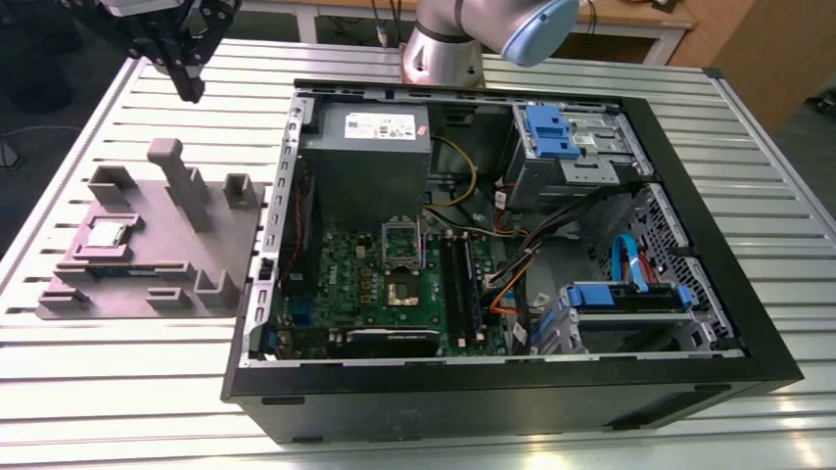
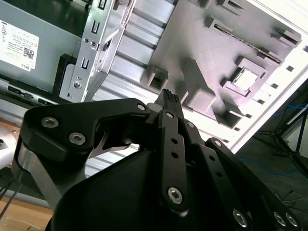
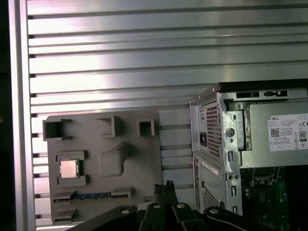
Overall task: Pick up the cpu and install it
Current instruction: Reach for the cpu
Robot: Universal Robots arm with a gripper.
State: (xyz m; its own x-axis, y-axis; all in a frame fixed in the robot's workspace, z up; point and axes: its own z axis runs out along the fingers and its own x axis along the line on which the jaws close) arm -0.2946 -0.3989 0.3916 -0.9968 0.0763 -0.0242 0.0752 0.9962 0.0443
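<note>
Exterior view: the gripper (image 1: 192, 93) hangs high over the slatted metal table (image 1: 131, 392), its fingers pointing down and drawn together with nothing between them. The cpu (image 1: 105, 235) lies well below the tool and well apart from it, flat in a square recess of the grey fixture plate (image 1: 157, 284), shiny top facing up. The plate carries several upright blocks, and the tallest block (image 1: 176, 181) stands between the tool and the cpu's recess.

To the other side of the tool from the cpu lies the open computer case (image 1: 523, 392), on its side with the motherboard exposed. The socket (image 1: 398, 284) on the green board is far from the fingertips, beyond the grey power supply box (image 1: 366, 166) with its white label.

In the first wrist view the gripper (image 3: 163, 185) points toward the edge of the fixture plate (image 3: 139, 159) nearest the case (image 3: 211, 144), and the cpu (image 3: 69, 169) sits across the plate from there, untouched. In the second wrist view the gripper (image 2: 169, 95) shows as one narrow dark tip above the plate (image 2: 192, 29), and the cpu (image 2: 246, 78) gleams in its recess, clear of the tool.
</note>
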